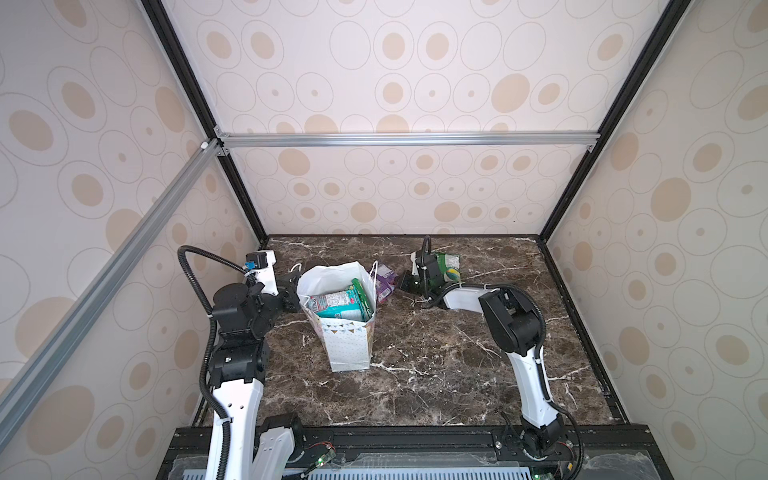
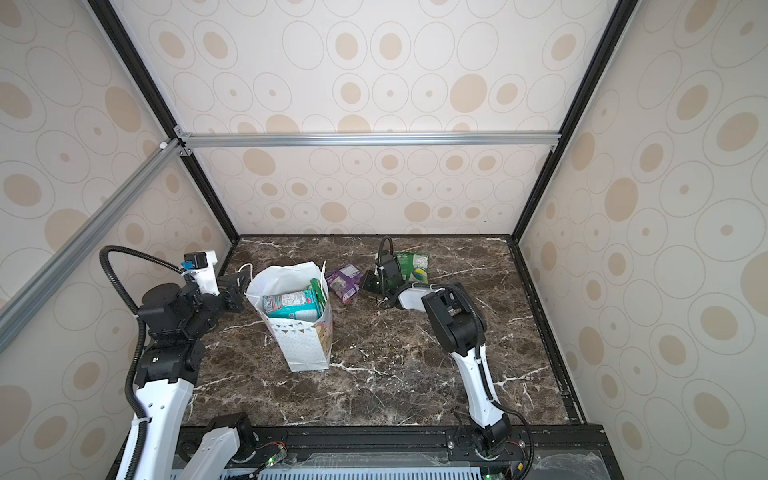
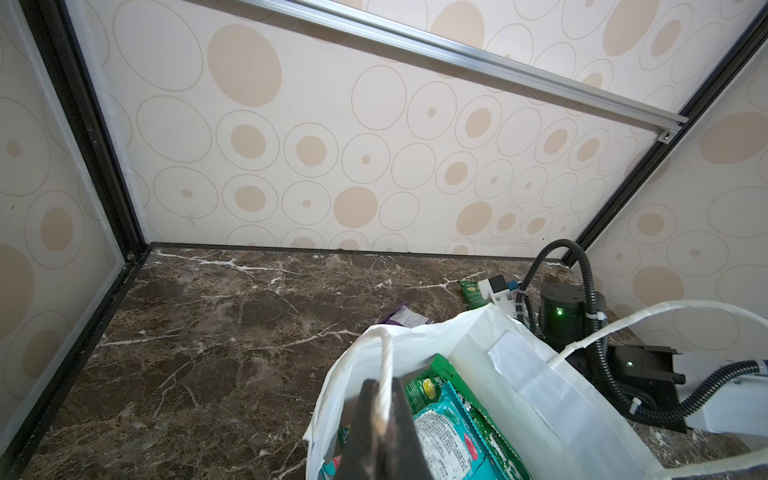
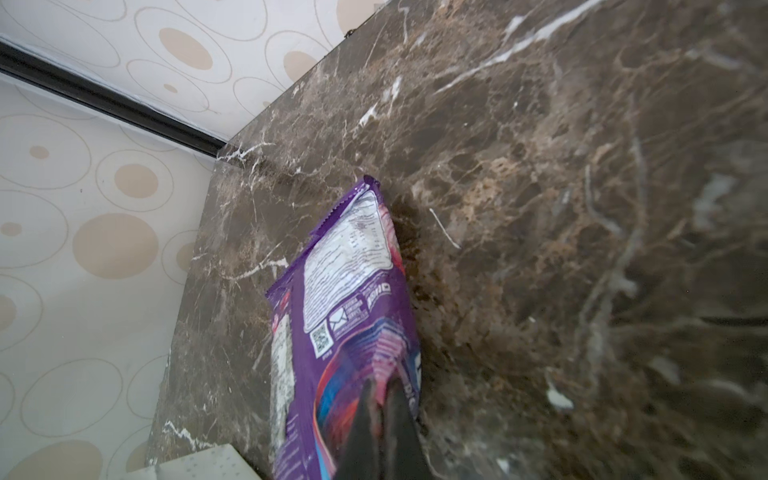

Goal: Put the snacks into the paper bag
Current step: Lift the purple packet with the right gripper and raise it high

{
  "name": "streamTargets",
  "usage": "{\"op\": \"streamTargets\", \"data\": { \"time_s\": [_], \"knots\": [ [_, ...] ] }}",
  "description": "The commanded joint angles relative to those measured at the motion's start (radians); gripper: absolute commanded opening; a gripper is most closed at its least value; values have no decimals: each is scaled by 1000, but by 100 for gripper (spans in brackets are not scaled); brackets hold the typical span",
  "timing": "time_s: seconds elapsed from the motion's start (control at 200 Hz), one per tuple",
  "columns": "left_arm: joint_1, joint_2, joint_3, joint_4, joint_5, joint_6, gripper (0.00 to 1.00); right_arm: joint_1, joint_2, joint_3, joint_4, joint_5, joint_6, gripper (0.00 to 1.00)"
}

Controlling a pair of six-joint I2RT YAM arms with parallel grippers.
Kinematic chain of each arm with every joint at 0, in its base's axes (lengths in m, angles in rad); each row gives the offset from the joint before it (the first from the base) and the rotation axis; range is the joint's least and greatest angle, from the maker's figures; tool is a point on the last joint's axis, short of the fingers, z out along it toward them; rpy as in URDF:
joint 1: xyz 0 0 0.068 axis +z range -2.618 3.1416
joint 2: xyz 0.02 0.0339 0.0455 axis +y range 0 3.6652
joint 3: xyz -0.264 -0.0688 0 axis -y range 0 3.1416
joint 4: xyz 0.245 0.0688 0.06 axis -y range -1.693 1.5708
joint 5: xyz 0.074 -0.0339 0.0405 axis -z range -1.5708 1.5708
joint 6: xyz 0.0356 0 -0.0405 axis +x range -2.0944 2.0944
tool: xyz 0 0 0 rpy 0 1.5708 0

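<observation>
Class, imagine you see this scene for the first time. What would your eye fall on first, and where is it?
The white paper bag stands open left of the table's middle, a teal packet and a green packet showing inside. The left gripper is shut on its cord handle; the right gripper is shut on a purple packet just right of the bag. A second green packet lies farther back, behind the right arm.

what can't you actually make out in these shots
- Inside the paper bag: in both top views its walls hide everything under the topmost teal packet.
- Green packet: partly covered by the right arm in both top views; print too small.
- Purple packet: cut off by the right wrist view's lower edge, partly covered by the right pincer gripping it; print blurred.
</observation>
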Motion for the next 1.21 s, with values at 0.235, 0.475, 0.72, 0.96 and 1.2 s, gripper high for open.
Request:
{"op": "streamTargets", "data": {
  "time_s": [0.235, 0.475, 0.72, 0.96, 1.2],
  "knots": [
    [7, -13, -1, 18, 8, -2, 0, 0, -129, -92, -14, 20, -62, 0],
    [8, -6, -2, 22, 13, -4, 0, 0, -239, -162, -40, 51, -107, 0],
    [11, -3, 3, 18, 9, -2, 0, 0, -354, -180, -132, 65, -181, 0],
    [12, -7, 0, 20, 19, -6, 0, 2, -439, -218, -149, 66, -210, 0],
    [12, -15, -2, 22, 19, -7, 0, 9, -519, -238, -188, 62, -260, 0]
  ]
}}
